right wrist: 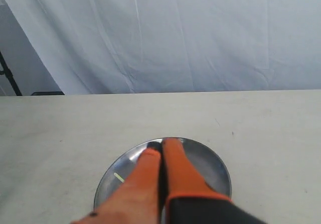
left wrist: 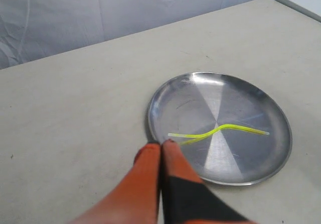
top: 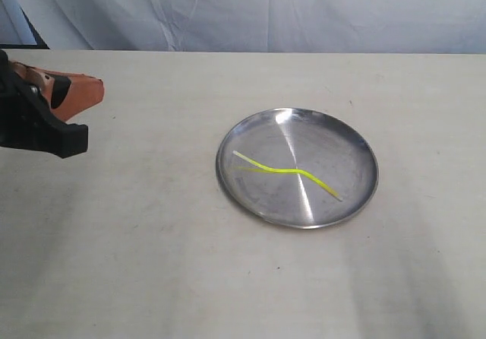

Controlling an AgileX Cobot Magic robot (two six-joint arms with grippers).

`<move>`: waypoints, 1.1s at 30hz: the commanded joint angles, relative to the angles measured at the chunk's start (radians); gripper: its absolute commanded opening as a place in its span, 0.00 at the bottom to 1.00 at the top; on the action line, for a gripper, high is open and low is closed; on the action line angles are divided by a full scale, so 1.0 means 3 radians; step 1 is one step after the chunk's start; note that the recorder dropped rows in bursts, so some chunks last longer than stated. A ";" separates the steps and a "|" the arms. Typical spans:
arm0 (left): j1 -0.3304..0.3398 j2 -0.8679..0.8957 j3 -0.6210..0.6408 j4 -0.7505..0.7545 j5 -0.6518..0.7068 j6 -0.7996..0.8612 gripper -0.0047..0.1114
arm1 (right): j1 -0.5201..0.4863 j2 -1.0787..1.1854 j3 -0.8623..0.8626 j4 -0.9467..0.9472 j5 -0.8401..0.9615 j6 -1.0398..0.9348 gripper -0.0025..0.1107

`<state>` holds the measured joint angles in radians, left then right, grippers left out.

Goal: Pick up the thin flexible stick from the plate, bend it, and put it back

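Shiny brushed-metal plate (top: 357,153) — matt table (top: 152,263)

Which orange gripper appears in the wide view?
The left gripper, at its left edge, apart from the plate; the right gripper is outside that view.

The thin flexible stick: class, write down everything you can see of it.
The thin flexible stick is a very thin, bright yellow strand with paler tips, plastic-looking. It lies flat in a gentle wave across the middle of the plate, wholly inside the rim. Only the plate touches it.
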<state>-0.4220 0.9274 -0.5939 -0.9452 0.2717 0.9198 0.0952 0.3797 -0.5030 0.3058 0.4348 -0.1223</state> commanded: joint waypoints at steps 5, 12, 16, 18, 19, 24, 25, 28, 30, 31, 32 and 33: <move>0.0002 -0.0013 0.0018 -0.0002 -0.0027 0.0008 0.04 | -0.0001 -0.0103 0.0010 -0.0143 -0.0028 -0.0014 0.02; 0.0002 -0.0013 0.0018 -0.0008 -0.0027 0.0008 0.04 | -0.0018 -0.0737 0.0486 -0.1056 -0.0277 0.0543 0.02; 0.0002 -0.0013 0.0018 -0.0018 -0.0027 0.0008 0.04 | -0.0156 -0.1266 0.1013 -0.1064 -0.0300 0.0543 0.02; 0.0002 -0.0013 0.0018 -0.0018 -0.0034 0.0008 0.04 | -0.0206 -0.1266 0.1155 -0.1057 -0.0283 0.0543 0.02; 0.0002 -0.0013 0.0018 -0.0008 -0.0034 0.0008 0.04 | -0.0244 -0.1266 0.1243 -0.1019 -0.0261 0.0543 0.02; 0.0002 -0.0013 0.0018 -0.0010 -0.0053 0.0008 0.04 | -0.0258 -0.1266 0.1426 -0.0978 -0.0249 0.0543 0.02; 0.0002 -0.0013 0.0018 -0.0010 -0.0053 0.0008 0.04 | -0.0258 -0.1266 0.1440 -0.0978 -0.0249 0.0543 0.02; 0.0002 -0.0013 0.0018 -0.0010 -0.0053 0.0008 0.04 | -0.0258 -0.1266 0.1522 -0.0957 -0.0241 0.0543 0.02; 0.0002 -0.0013 0.0018 -0.0010 -0.0053 0.0008 0.04 | -0.0258 -0.1266 0.1588 -0.0909 -0.0209 0.0543 0.02; 0.0002 -0.0013 0.0018 -0.0010 -0.0053 0.0008 0.04 | -0.0258 -0.1266 0.1621 -0.0903 -0.0218 0.0543 0.02; 0.0002 -0.0013 0.0018 -0.0010 -0.0053 0.0008 0.04 | -0.0258 -0.1266 0.1677 -0.0888 -0.0218 0.0543 0.02; 0.0002 -0.0013 0.0018 -0.0010 -0.0053 0.0008 0.04 | -0.0258 -0.1266 0.1677 -0.0852 -0.0229 0.0543 0.02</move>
<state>-0.4220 0.9256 -0.5939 -0.9452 0.2632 0.9198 0.0227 0.0062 -0.0096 0.0367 0.3761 0.0422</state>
